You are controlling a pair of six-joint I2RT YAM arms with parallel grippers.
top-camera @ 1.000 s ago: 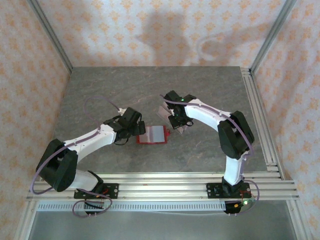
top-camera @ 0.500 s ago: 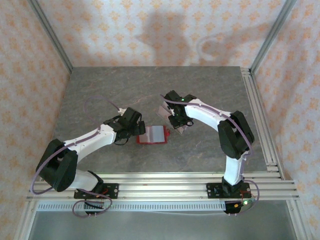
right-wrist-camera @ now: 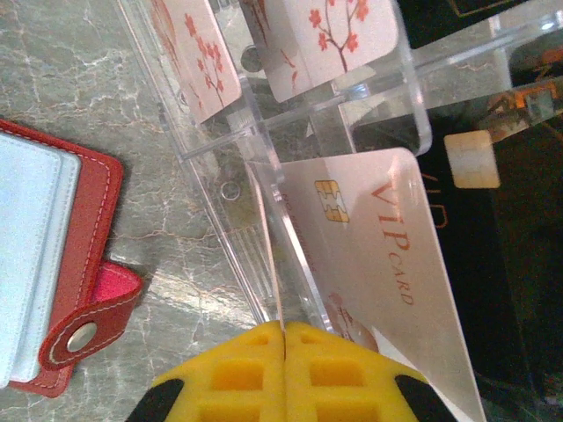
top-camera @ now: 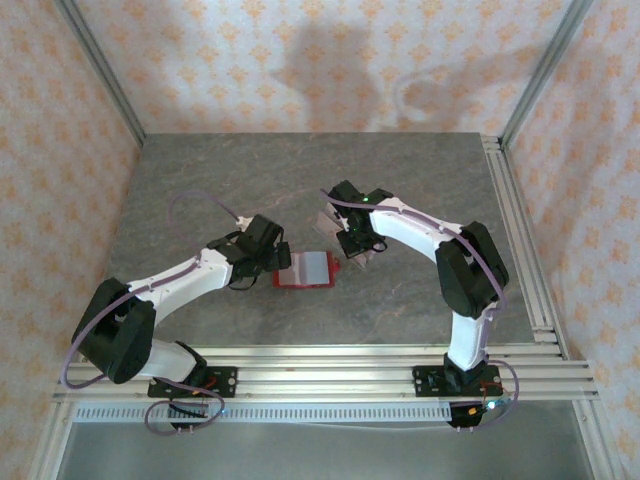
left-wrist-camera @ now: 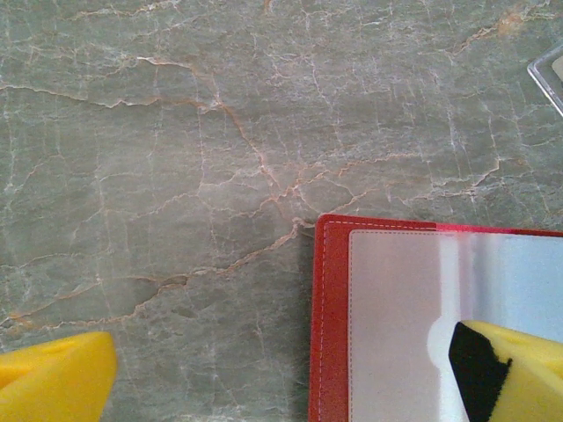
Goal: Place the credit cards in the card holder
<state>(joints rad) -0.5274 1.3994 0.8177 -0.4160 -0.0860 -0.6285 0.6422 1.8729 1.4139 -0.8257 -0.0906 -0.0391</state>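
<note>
Top external view: small red square fold-over wallet (top-camera: 303,270) is lying open, pale inside up, on the grey marbled tabletop (top-camera: 200,190), between the two arms. Left gripper (top-camera: 272,255) is sitting at its left edge. Right gripper (top-camera: 357,243) is hanging just past its upper right corner.

Left wrist view: jaws are standing spread wide, gripping nothing. One yellow fingertip (left-wrist-camera: 53,382) is hovering over bare stone left of the wallet; the other is overlapping the pale pocket. Contact unreadable.

Right wrist view: jaws are pressing together, yellow pads (right-wrist-camera: 237,378) meeting flush at the foot of a divider in the clear plastic rack (right-wrist-camera: 264,132). Pale pink VIP card with a gold chip (right-wrist-camera: 378,246) is leaning in the slot just right of that divider, its lower edge running under the right pad. Cannot tell whether card or divider is being pinched. Two pale blossom-printed cards (right-wrist-camera: 334,35) are standing in the farther slots. Black cards (right-wrist-camera: 519,220) are lying to the right. Wallet is resting left of the rack, its snap tab (right-wrist-camera: 88,330) pointing rackward, not touching.
</note>
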